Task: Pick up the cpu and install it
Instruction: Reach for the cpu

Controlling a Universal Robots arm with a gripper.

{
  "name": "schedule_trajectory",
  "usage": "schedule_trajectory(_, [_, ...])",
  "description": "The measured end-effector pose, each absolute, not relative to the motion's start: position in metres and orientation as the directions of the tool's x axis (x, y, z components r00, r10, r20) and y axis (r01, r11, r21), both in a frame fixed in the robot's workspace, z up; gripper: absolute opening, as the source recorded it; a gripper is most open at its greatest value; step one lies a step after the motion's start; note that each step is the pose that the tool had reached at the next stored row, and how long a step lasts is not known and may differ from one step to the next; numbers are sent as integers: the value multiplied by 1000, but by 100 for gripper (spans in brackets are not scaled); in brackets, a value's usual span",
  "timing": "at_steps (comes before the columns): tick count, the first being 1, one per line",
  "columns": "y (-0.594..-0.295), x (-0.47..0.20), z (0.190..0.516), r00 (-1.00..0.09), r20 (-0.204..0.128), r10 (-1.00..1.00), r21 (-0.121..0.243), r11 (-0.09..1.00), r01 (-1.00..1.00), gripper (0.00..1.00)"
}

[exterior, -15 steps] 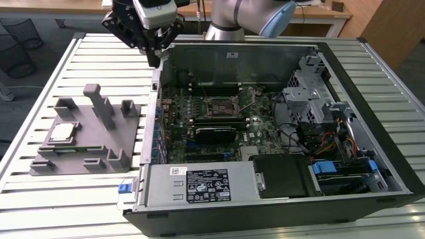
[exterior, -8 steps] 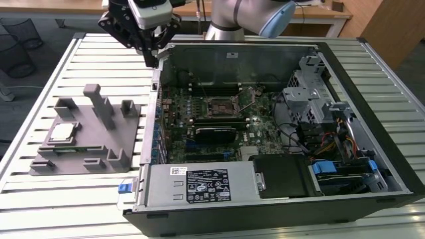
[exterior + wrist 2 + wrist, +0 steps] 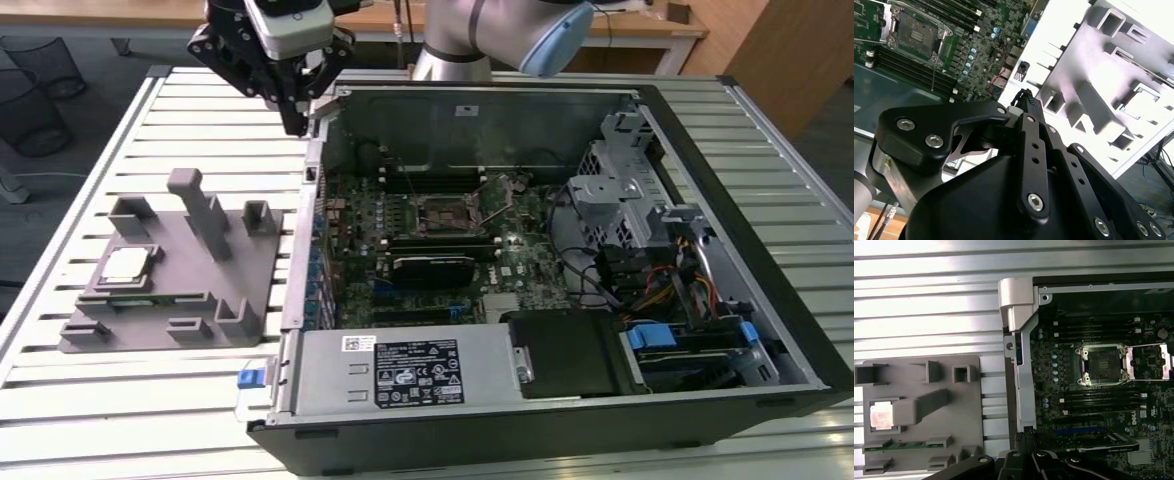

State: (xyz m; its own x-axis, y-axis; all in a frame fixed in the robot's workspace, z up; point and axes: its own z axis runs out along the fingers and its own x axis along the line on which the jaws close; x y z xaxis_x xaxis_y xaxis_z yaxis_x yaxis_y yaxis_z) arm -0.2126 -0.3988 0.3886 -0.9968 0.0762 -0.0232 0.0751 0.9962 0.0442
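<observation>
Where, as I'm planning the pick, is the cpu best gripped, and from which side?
By two opposite thin edges, from straight above. The cpu lies flat, metal top up, in a pocket of the grey fixture, so a sideways approach looks blocked.

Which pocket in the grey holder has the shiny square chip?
The middle pocket along the holder's side farthest from the computer; the chip lies flat in it. Other pockets lack one.

**Open Case Beside Grey Fixture**

A slatted metal table (image 3: 134, 400) carried an open computer case (image 3: 467, 125), its green motherboard (image 3: 354, 215) exposed and a labelled power supply (image 3: 400, 370) along one side. At the exterior view's left sat a grey fixture block (image 3: 174, 290) holding a memory stick (image 3: 904, 445).
</observation>
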Motion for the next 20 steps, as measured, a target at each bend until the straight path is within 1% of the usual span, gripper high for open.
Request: schedule_trajectory(20, [-399,-238,387,-997,-23,76,44,996,75,11])
